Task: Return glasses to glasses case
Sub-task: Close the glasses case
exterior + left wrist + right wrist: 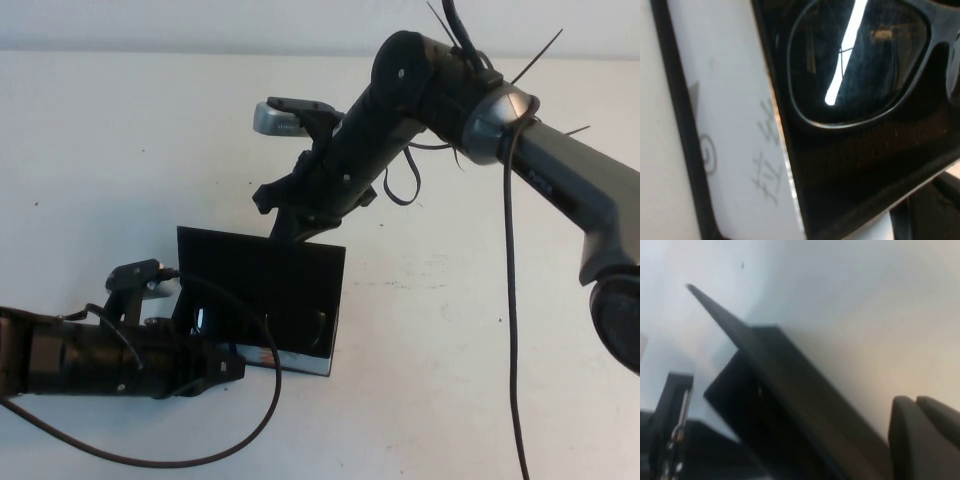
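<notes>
Glasses (pixel 860 60) in glasses case (pixel 300 300) (lid up). Left claw (pixel 215 370) at front, right claw (pixel 295 228) behind lid; can't tell either's state.

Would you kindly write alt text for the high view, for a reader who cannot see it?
A black glasses case stands open on a white table, its lid raised, with the glasses lying inside. The left gripper sits at the case's front left corner. The right gripper reaches down behind the raised lid.
</notes>
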Controlling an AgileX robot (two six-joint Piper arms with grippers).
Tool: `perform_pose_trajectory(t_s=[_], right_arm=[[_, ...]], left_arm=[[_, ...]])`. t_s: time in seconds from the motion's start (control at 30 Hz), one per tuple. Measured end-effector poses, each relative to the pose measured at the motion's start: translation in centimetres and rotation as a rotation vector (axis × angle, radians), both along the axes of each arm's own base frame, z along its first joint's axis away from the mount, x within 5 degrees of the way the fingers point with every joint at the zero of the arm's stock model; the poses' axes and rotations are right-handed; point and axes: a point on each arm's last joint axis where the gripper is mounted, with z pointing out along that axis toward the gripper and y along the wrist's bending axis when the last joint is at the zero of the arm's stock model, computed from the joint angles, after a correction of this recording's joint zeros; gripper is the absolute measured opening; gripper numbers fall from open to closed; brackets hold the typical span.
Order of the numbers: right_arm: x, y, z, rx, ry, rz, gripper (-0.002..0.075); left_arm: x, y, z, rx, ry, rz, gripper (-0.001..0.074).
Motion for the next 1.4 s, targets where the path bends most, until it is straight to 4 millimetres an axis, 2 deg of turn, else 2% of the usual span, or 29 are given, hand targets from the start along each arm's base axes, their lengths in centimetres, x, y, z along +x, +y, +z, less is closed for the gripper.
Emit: perform_pose_trajectory(t_s=[0.17,0.33,0.53,0.67,1.0,1.27,1.4], right_arm=[[-1.4,-0.3,0.5,0.019,0.030,0.033,-0.0011],[-4.0,0.2,1.8,-0.008,0.021,0.086,-0.0011],[-7.2,1.8,-0.6,-0.086,0.082,0.166,-0.0011],[-7.8,2.0,-1.4,-0.111,0.098,0.183,-0.0011],[-7.7,1.8,-1.7,-0.145,0.077,0.191,-0.0011],[-7.6,1.8,-2.3,-0.153,0.090,0.190,-0.0011],[-7.6,1.8,-2.3,-0.150,0.085,0.199,-0.0011]], left_arm=[[0.0,0.0,0.0,0.001,-0.002,-0.001,-0.0003],[0.0,0.0,0.0,0.002,-0.005,-0.004,-0.0003],[-0.5,0.3,0.7,0.054,0.010,-0.027,-0.0003],[-1.3,0.7,2.1,0.108,0.012,-0.050,-0.0003],[-4.0,1.7,9.4,0.127,-0.158,-0.019,-0.0003],[-8.7,3.0,16.7,0.096,-0.491,0.049,-0.0003],[-11.6,4.1,19.3,0.107,-0.679,0.095,-0.0003]])
